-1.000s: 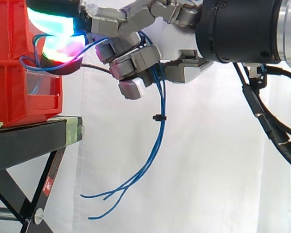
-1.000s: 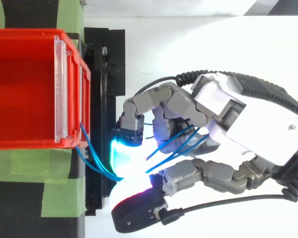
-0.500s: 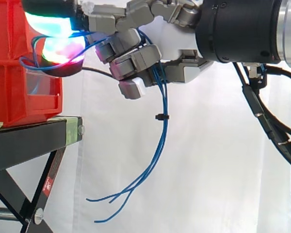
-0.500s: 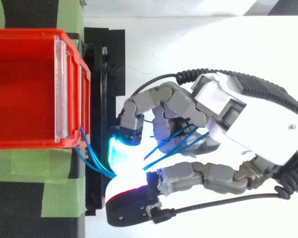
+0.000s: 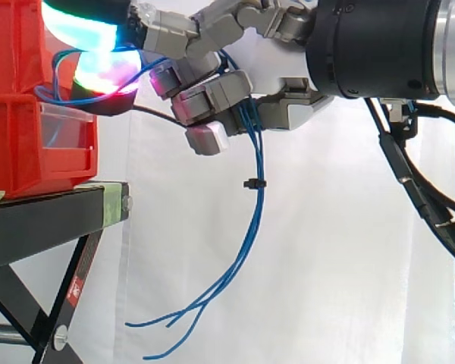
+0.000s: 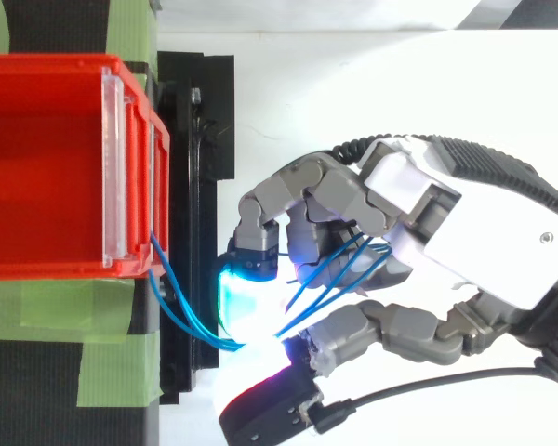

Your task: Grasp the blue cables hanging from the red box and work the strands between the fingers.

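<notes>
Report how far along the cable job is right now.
Done: the grasp. The hand has its fingers curled round the blue cables leading from the red box. In hand: strands fan apart between the fingers in the top view. Left: probably more working of the strands, since the loose ends hang free below the hand.

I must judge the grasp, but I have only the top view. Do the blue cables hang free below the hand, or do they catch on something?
Observer: They hang free: below the hand the blue cables fall in one bundle, clear of the black stand.
Operator: How low do the ends go?
Observer: The loose ends spread apart lower than the stand's top.
Operator: Does anything bind the strands?
Observer: Yes, a small black tie sits on them just under the hand.
</notes>
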`<state>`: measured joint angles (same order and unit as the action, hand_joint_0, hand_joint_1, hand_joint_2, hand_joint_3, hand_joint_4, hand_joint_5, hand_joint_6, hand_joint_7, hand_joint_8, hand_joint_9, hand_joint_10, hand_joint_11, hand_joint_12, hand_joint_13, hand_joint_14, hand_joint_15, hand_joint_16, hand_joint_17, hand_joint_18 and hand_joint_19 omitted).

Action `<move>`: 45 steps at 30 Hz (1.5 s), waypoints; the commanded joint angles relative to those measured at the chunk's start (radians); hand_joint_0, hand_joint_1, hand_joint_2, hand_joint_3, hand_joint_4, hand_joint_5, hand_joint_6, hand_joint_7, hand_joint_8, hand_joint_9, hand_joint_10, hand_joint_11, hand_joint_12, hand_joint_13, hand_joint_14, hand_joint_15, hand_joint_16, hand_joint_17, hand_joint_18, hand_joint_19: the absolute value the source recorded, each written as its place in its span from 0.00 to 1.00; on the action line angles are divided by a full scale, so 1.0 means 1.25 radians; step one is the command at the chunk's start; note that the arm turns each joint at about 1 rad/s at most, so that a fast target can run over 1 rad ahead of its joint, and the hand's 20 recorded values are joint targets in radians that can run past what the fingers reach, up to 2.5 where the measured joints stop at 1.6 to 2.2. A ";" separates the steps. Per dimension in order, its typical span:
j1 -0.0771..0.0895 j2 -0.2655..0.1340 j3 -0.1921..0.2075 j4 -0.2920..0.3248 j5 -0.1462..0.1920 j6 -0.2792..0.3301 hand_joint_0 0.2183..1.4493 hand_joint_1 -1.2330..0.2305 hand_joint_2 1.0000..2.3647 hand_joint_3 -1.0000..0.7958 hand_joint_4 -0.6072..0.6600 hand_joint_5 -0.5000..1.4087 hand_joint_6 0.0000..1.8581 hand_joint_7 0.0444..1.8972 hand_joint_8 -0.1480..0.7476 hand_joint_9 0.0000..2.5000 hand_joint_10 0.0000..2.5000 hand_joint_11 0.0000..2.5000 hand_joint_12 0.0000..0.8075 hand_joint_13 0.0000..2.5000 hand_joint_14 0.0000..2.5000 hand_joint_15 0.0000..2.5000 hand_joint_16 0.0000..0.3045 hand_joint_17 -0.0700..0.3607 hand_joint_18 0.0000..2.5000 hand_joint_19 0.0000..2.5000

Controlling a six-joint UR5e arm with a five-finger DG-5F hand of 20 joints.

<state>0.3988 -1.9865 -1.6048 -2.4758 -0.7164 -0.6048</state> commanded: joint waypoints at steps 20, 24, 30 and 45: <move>0.000 0.000 0.000 -0.004 0.000 0.000 0.81 0.34 0.00 0.41 0.58 0.20 0.87 0.51 0.59 0.27 1.00 0.99 0.52 0.40 1.00 0.53 0.15 0.40 0.55 0.51; 0.000 0.000 0.000 -0.004 0.000 0.000 0.85 0.33 0.00 0.49 0.58 0.34 0.81 0.58 0.59 0.27 1.00 0.99 0.52 0.40 1.00 0.53 0.15 0.40 0.55 0.51; -0.001 0.000 0.000 -0.005 0.000 0.000 0.27 0.38 0.63 0.30 0.81 0.32 0.73 0.69 0.59 0.27 1.00 0.99 0.52 0.40 1.00 0.53 0.15 0.40 0.55 0.51; -0.004 0.000 0.000 -0.017 0.000 0.005 0.78 0.31 0.01 0.51 0.60 0.27 0.76 0.56 0.59 0.27 1.00 0.99 0.52 0.40 1.00 0.53 0.15 0.40 0.55 0.51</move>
<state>0.3945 -1.9865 -1.6046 -2.4901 -0.7163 -0.6023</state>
